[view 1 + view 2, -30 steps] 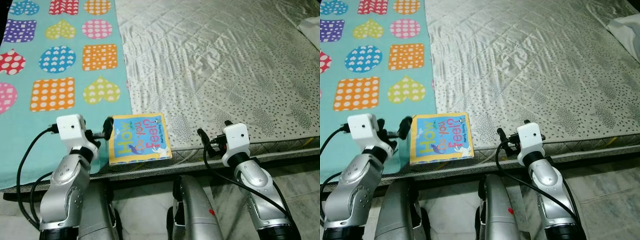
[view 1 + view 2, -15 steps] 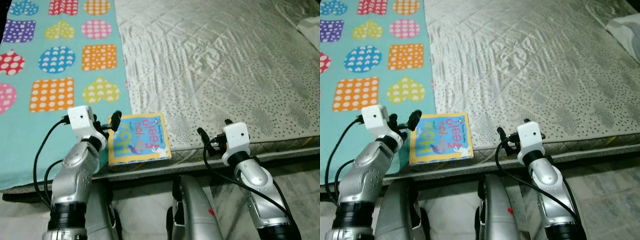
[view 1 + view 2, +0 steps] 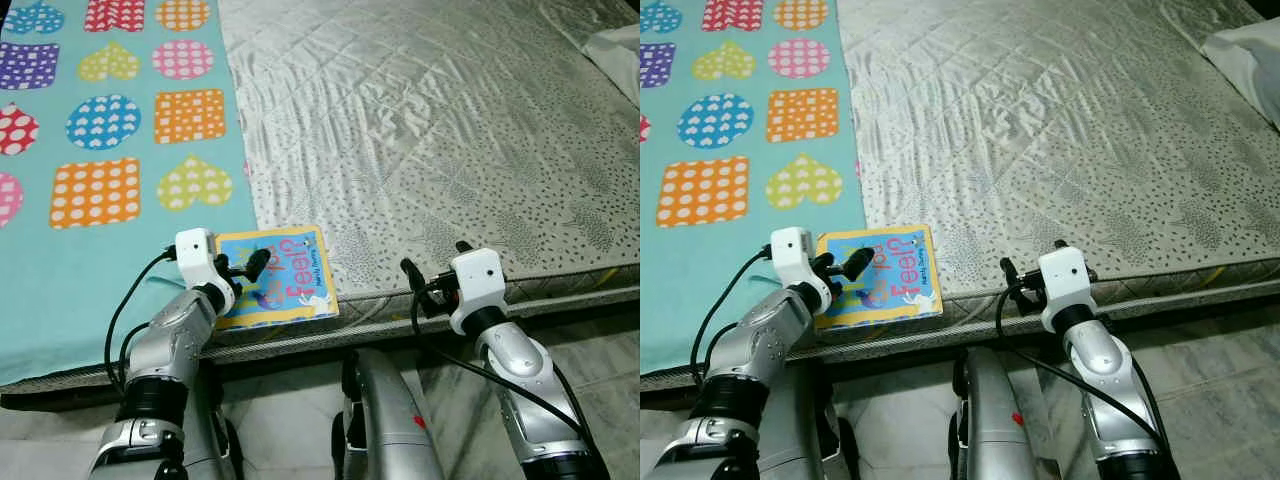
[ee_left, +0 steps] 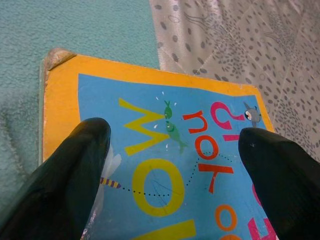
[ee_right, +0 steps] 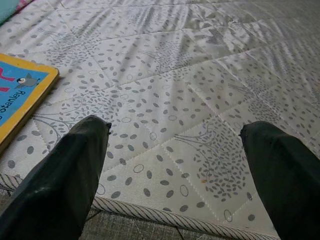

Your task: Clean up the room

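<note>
Left gripper point(image 3: 250, 272) hangs just over the left part of a children's board book point(image 3: 290, 277), its two black fingers point(image 4: 70, 185) spread wide with nothing between them; in the left wrist view the fingertips frame the cover, and whether they touch it cannot be told. That book lies flat at the front edge of the bed, straddling the seam where a teal blanket point(image 3: 110, 150) printed with dotted hearts, circles and squares meets a silvery quilted bedspread point(image 3: 430, 130) patterned with small grey leaves. Its cover is blue inside an orange-yellow border, one corner worn pale, and carries big coloured letters, sideways to the robot: a yellow "How", red-orange letters that look like "do you", and a pink word ending in "?" that appears to read "feel?". Small drawings of a green fish and a grey creature sit among the letters, and "Stanley" can be read near the book's edge in the right wrist view. Right gripper point(image 3: 432, 282) is held over the bedspread's front edge, well apart from the book, fingers point(image 5: 55, 185) likewise wide apart and holding nothing. A white cloth point(image 3: 618, 45) lies at the bed's far right corner.
</note>
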Motion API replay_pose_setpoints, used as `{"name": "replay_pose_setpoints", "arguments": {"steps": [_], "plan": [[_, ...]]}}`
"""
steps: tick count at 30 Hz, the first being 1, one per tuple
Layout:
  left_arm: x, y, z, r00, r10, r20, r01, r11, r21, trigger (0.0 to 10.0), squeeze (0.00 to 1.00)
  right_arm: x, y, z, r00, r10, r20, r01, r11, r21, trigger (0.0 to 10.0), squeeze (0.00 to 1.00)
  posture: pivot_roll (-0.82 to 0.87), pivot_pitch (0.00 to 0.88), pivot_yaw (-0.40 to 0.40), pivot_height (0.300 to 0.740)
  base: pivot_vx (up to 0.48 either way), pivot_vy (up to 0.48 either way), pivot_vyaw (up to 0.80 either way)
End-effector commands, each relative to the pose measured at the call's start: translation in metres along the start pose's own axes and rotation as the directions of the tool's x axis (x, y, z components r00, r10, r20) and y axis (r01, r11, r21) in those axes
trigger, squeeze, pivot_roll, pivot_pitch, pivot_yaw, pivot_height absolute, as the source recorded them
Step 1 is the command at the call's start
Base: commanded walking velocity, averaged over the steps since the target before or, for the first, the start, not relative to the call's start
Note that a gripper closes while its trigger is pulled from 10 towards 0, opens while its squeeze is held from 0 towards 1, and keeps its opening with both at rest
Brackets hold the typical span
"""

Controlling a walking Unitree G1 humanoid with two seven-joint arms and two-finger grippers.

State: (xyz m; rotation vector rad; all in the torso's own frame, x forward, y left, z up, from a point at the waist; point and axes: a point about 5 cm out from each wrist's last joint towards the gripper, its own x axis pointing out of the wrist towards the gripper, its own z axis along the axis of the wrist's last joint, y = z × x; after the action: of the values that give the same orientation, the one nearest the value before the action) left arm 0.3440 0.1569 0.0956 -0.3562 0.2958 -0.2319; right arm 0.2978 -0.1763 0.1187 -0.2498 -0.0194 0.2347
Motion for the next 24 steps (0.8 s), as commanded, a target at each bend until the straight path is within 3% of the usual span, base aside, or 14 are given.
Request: {"name": "replay_pose_setpoints", "arguments": {"steps": [1,14,24], "plan": [[-0.002,0.001,-0.019,0.997,0.013,-0.072,-0.013,1.0,-0.009,10.0,0.0,-0.005,-0.006,0.0,1.0,-0.025,-0.002,0.025,1.0,-0.007,10.0,0.0,-0.2,0.27,-0.093,0.566,0.0,0.0,0.0],[-0.025,0.021,-0.024,0.987,0.151,-0.046,-0.153,0.988,-0.025,10.0,0.0,0.001,0.002,0.027,0.995,0.064,0.07,-0.066,0.997,0.025,10.0,0.0,-0.17,0.266,-0.099,0.566,0.0,0.0,0.0],[-0.045,0.028,-0.019,0.973,0.23,-0.012,-0.23,0.971,-0.061,10.0,0.0,0.005,-0.002,0.036,0.993,0.079,0.085,-0.083,0.996,0.037,10.0,0.0,-0.14,0.256,-0.093,0.566,0.0,0.0,0.0]]}}
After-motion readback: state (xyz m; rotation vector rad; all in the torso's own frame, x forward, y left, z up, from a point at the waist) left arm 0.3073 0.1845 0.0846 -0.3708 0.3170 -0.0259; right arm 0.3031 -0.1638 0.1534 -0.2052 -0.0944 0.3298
